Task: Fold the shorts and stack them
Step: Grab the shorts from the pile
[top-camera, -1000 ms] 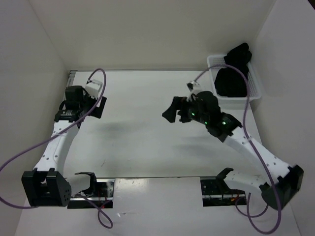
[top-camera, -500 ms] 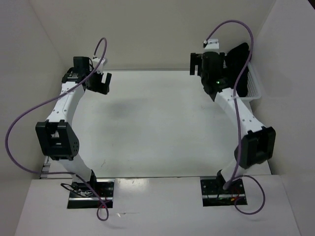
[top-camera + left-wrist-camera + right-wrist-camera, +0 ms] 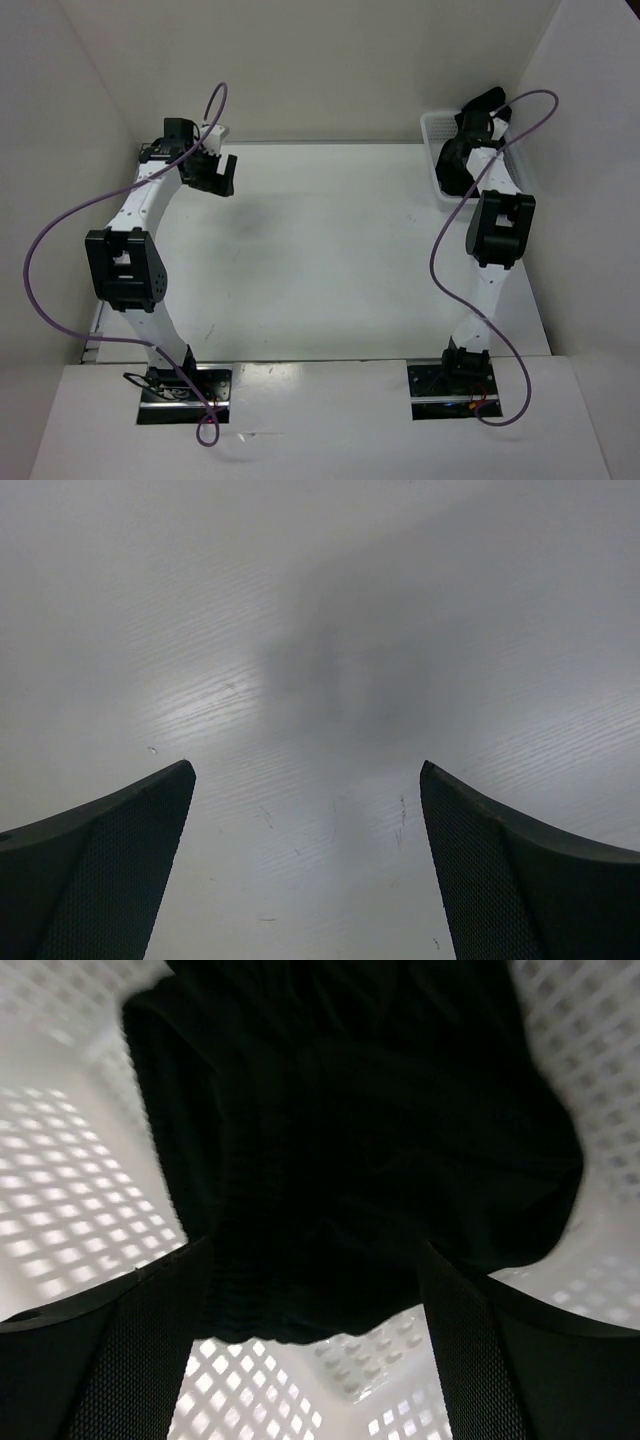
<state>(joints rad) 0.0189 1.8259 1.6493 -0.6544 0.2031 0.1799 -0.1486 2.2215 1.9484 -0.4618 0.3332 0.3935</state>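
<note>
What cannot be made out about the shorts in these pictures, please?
Top view: the right arm hides part of the white plastic mesh basket.
Right wrist view: the black soft fabric shorts are bunched, blurred, cut off at the top edge; their number is unclear.
Whether the open right tool touches them: unclear.

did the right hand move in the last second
Yes, the right hand swung from left of the basket to over it, just above the shorts inside.
</note>
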